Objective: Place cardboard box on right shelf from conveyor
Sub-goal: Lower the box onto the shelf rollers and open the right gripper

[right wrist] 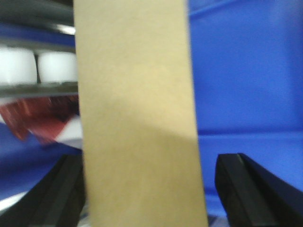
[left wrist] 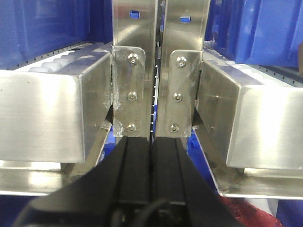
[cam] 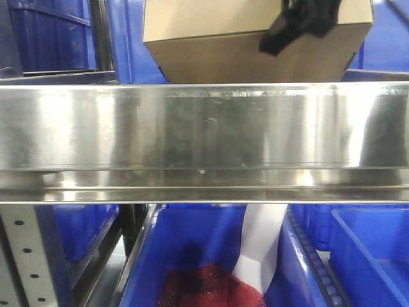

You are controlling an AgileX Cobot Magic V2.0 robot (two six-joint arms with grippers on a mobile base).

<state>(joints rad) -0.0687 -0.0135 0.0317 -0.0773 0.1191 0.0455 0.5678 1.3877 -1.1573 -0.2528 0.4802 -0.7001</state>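
Observation:
The tan cardboard box [cam: 236,54] sits just above and behind the broad shiny front rail of the right shelf [cam: 204,134]; whether it rests on the shelf is hidden by the rail. My right gripper [cam: 300,25] is at the box's upper right corner. In the right wrist view the box [right wrist: 137,118] stands between the fingers of the right gripper [right wrist: 151,161], which is open: the left finger is against the box and a gap shows at the right finger [right wrist: 241,184]. My left gripper [left wrist: 151,142] is shut and empty, facing steel uprights [left wrist: 135,71]. The conveyor is out of view.
Blue plastic bins [cam: 364,256] fill the level below the shelf; one holds a red mesh bundle [cam: 204,288] and a white object [cam: 262,243]. A perforated grey upright [cam: 25,256] stands at lower left. Steel rails [left wrist: 42,113] flank the left gripper. White rollers [right wrist: 28,66] lie behind the box.

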